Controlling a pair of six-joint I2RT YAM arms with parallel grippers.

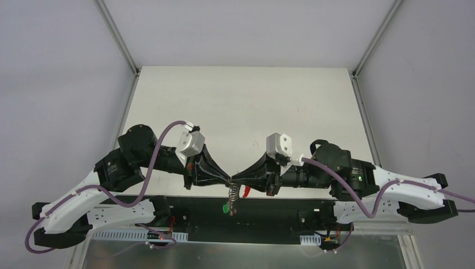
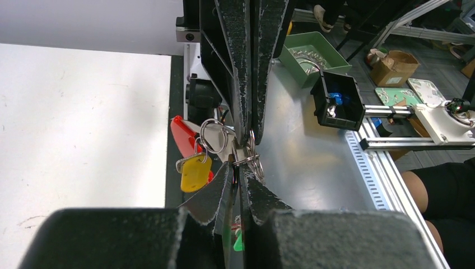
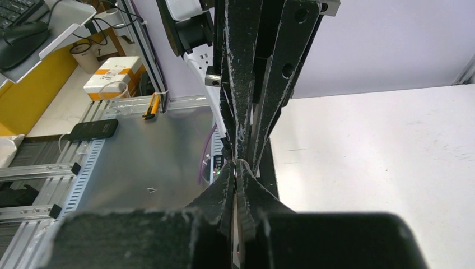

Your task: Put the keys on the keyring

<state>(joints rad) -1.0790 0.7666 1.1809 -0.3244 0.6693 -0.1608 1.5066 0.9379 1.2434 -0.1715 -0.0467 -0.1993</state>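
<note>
Jaws of both arms meet tip to tip just past the middle of the near edge of the desk (image 1: 241,106), and the keyring (image 1: 233,196) hangs below that meeting point, clear of the surface. From above it shows as a short silvery coil with a red piece beside it and a green tag (image 1: 224,208) dangling lowest.

The left wrist view shows more. A key's red plastic head (image 2: 180,134) curves up on the desk side, silver wire loops (image 2: 213,135) crowd the fingertips, and one of the keys carries a yellow tag (image 2: 195,172) hanging against the red. A bit of green shows low between the fingers.

The left gripper (image 2: 241,178) has its jaws pressed almost together, pinching the metal loops. The right gripper (image 3: 237,171) is likewise nearly closed, on a thin silvery strip (image 3: 237,193) seen edge-on — key or loop, I cannot tell.
</note>
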